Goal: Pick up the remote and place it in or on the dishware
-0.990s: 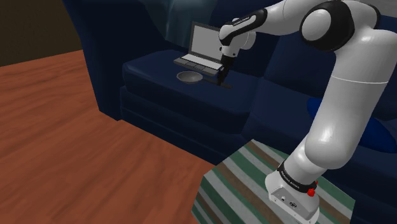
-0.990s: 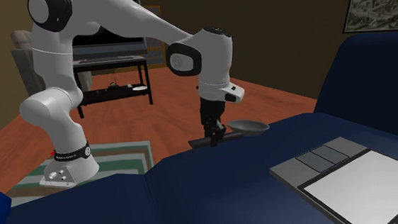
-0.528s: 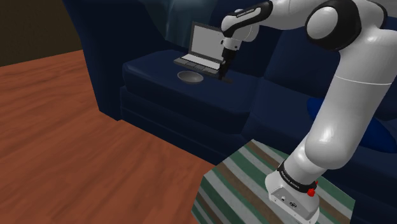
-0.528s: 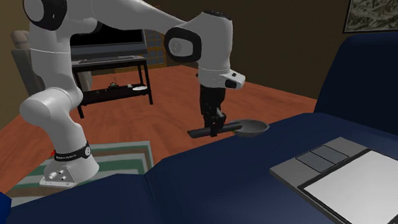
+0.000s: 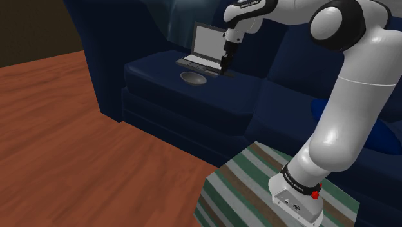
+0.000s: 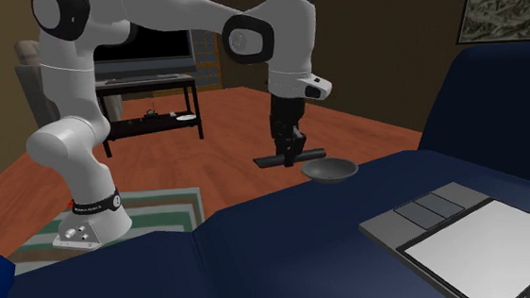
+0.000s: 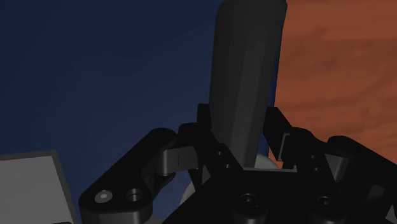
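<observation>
Since the earlier frames, the black gripper (image 6: pixel 290 151) has risen off the sofa (image 6: pixel 289 255) seat and carried the remote (image 6: pixel 271 161) up with it, drifting closer to the bowl (image 6: pixel 331 171). A second ago the remote lay low against the cushion; it now hangs clear of the fabric.

The gripper points straight down from the white arm (image 5: pixel 348 97), and its two fingers (image 7: pixel 289 137) are closed on the remote, clasping it near its middle. The remote is a long, dark grey bar. In the second exterior view it is held level, sticking out to either side of the gripper. In the wrist view, the remote (image 7: pixel 245 89) runs away from the hand between the fingers, with the dark blue sofa on one side and the reddish wooden floor (image 7: pixel 337 70) on the other.

The bowl is small, shallow and dark grey, and sits upright on the sofa seat. The remote is in the air just beside and above the bowl's rim, not touching it and not inside it. In the shoulder view, the bowl (image 5: pixel 193 78) lies to the left of the gripper (image 5: pixel 225 63).

An open laptop (image 5: pixel 203 48) with a pale grey screen stands on the seat just behind the bowl. The arm's base rests on a green and grey striped rug (image 5: pixel 258 174). In the second exterior view, a dark table (image 6: pixel 146 94) stands well behind the arm and a framed picture (image 6: pixel 509 1) hangs on the wall above the sofa.
</observation>
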Controlling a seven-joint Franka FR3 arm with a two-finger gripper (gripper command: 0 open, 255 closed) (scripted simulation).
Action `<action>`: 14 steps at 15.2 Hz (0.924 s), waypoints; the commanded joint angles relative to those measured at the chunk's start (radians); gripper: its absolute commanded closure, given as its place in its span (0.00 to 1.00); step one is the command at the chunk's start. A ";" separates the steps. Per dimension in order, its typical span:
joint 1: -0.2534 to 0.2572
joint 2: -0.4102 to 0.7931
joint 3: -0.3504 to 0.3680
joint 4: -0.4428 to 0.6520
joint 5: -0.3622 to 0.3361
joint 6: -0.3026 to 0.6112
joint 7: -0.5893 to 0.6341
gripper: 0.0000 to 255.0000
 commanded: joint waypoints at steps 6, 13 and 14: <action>0.021 0.209 0.047 0.284 0.054 -0.071 0.088 1.00; 0.020 0.399 0.080 0.551 0.086 -0.139 0.155 1.00; 0.022 0.400 0.081 0.539 0.087 -0.126 0.153 1.00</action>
